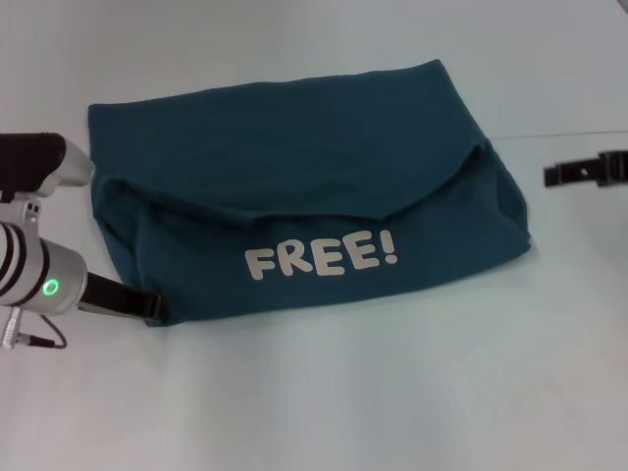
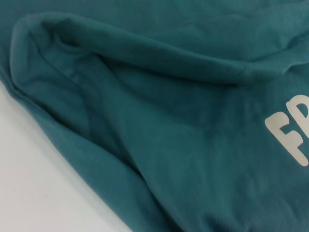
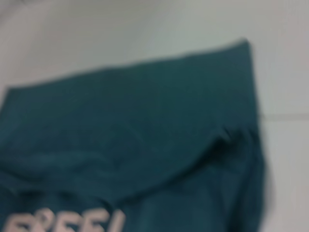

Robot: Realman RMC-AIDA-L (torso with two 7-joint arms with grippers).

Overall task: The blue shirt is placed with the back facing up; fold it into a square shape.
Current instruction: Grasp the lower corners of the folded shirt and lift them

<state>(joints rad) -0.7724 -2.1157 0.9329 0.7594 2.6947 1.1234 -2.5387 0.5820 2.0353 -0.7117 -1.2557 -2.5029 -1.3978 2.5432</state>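
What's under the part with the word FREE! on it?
The shirt's far part lies over the printed part's far edge. The white table lies around it. Whatever sits directly beneath the printed part is covered. The left hand touches the shirt's near left corner.

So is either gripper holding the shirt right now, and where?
The left gripper sits at the near left corner of the blue shirt; whether it grips cannot be told. The right gripper is off to the shirt's right, holding nothing.
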